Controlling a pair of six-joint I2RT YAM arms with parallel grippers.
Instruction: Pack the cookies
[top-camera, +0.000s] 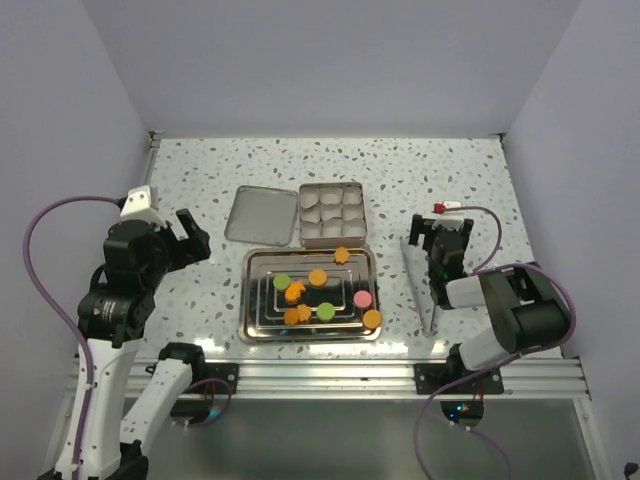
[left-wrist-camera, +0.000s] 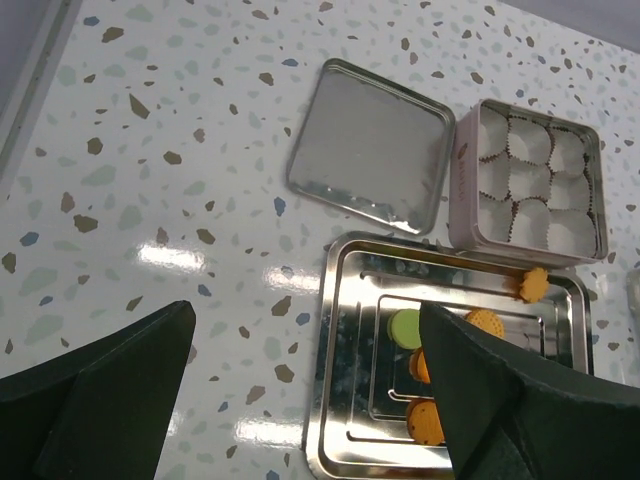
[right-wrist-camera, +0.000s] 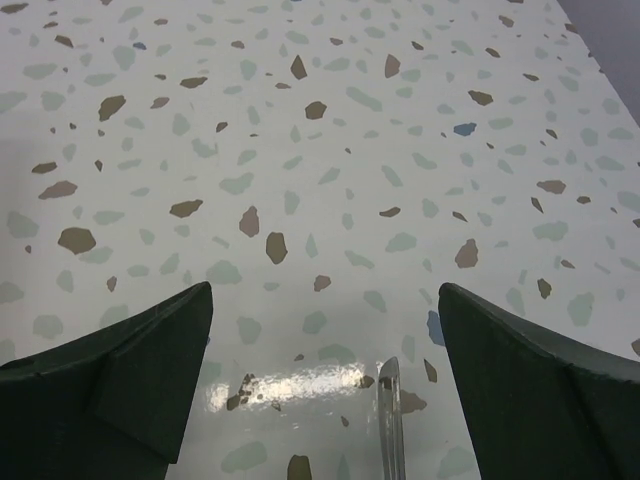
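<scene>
On 1 tray (top-camera: 255, 262): 2 green discs (top-camera: 282, 281), 3 orange discs (top-camera: 317, 277), 1 pink disc (top-camera: 362, 298), at least 3 orange flower cookies (top-camera: 342, 254). 1 tin (top-camera: 300, 212), 9 paper cups (top-camera: 331, 212), 1 lid (top-camera: 262, 214).

Glossy, smooth speckled worktop (right-wrist-camera: 300, 150), mirroring the lamps. Ahead of the matt black left tool (left-wrist-camera: 303, 320): mirror-polished metal tray (left-wrist-camera: 330, 400). Beyond it, a duller satin metal lid (left-wrist-camera: 370, 145) and a tin (left-wrist-camera: 462, 200) lined with fluted white paper cups (left-wrist-camera: 530, 175).
</scene>
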